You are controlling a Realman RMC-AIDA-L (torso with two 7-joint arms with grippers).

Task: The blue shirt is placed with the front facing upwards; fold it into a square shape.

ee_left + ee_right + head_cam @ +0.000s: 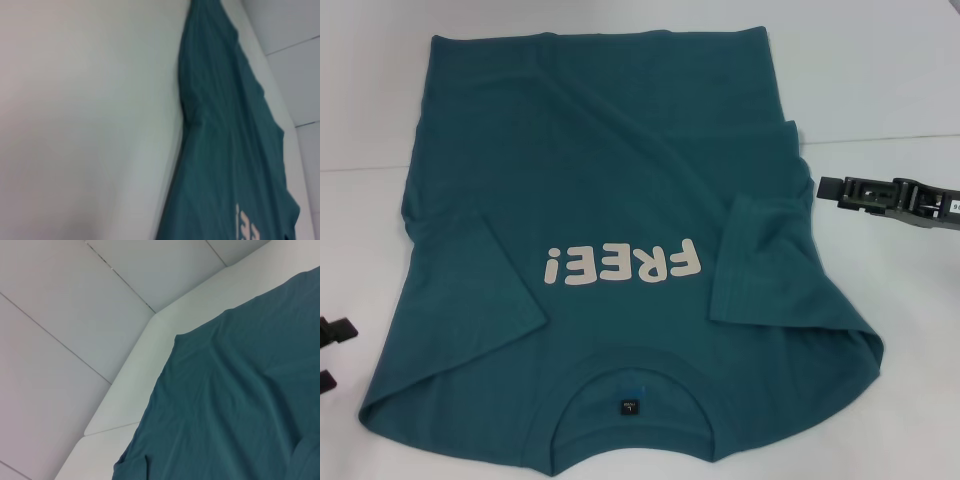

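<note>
Blue shirt [620,190] lies sleeves-in on the table [880,90]; right gripper [828,189] beside it, left gripper [332,352] near, jaws' state unclear; next fold needs matched grips.

Lab-like: bare white table [880,90], panelled walls

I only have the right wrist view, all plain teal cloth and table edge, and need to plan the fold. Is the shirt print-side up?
Observer: Yes. In the head view the shirt lies flat with its "FREE!" lettering facing up.
Operator: Are the sleeves out?
Observer: No, both sleeves are folded in over the chest, the left sleeve and the right sleeve.
Operator: Where are the grippers?
Observer: The right gripper is over the table, beside the shirt's right edge and not touching it. The left gripper is at the near left, clear of the cloth.
</note>
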